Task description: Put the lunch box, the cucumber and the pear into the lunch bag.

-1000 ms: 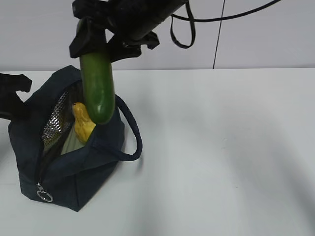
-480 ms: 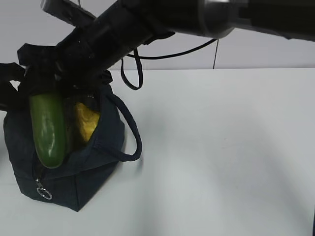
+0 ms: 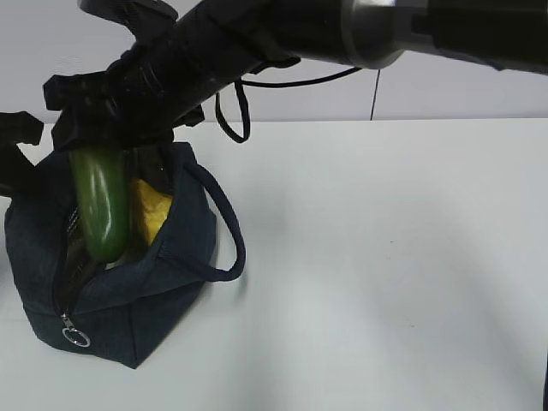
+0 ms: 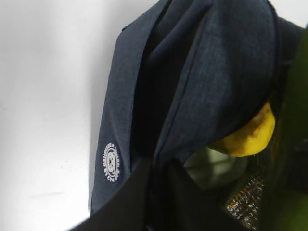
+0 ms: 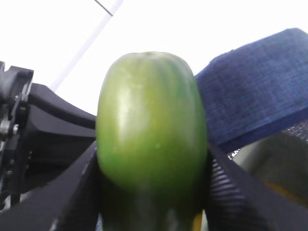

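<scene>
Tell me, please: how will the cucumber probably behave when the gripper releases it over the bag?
The cucumber looks stiff and glossy, so it may slip straight down rather than bend. Its rounded body would likely roll or lean against the pear inside the lunch bag. The soft fabric walls probably yield to it.

Lunch bag (image 3: 128, 300), dark navy fabric, stands at the table's left with its zipper open, ring pull at the near end and loop handle hanging off its right side. Cucumber (image 3: 101, 205), dark green and upright, has its lower end in the bag's mouth. Yellow pear (image 3: 150, 210) sits inside just right of it, above the pale green lunch box lid (image 4: 214, 166).
</scene>
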`<action>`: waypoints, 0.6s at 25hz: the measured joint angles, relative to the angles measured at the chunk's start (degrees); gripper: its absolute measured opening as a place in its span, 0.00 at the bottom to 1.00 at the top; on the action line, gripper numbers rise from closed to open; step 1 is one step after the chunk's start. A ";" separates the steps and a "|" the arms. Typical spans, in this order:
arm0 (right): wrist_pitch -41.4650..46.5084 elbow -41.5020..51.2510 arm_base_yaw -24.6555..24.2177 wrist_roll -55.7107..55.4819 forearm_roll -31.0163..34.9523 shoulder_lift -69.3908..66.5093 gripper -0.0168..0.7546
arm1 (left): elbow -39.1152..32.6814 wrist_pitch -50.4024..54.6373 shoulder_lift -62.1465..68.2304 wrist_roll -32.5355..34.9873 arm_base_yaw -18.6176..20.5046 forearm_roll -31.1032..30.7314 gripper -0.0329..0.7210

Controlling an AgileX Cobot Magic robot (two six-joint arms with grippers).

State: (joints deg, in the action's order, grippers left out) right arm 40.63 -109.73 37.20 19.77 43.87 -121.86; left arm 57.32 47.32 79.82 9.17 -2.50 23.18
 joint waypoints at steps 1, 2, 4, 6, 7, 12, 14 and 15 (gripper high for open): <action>-0.05 0.00 0.00 0.00 -0.30 0.00 0.58 | 0.00 0.00 0.00 0.00 0.00 0.00 0.07; -0.05 0.00 0.00 0.00 -0.43 0.00 0.58 | 0.00 0.00 0.00 0.00 0.00 0.06 0.07; -0.05 0.00 0.00 0.32 -0.92 0.00 0.58 | 0.00 0.00 0.00 0.00 0.00 0.20 0.07; -0.05 0.00 0.00 1.42 -1.46 0.00 0.58 | 0.00 0.00 0.00 0.00 0.00 0.35 0.07; -0.05 0.00 0.00 1.99 -1.60 0.00 0.59 | 0.00 0.00 0.00 0.00 0.00 0.35 0.07; 0.16 0.00 0.00 3.06 -1.80 0.00 0.65 | 0.00 0.00 0.00 0.00 0.00 0.42 0.07; 0.16 0.00 0.00 3.19 -1.80 0.00 0.66 | 0.00 -0.06 0.00 0.00 0.00 0.43 0.07; 0.16 0.00 0.00 3.19 -1.80 0.00 0.66 | 0.00 -0.06 0.00 0.00 0.00 0.49 0.07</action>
State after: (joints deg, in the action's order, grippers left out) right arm 40.79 -109.73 37.20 22.95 42.07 -121.86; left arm 57.32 47.26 79.82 9.17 -2.50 23.67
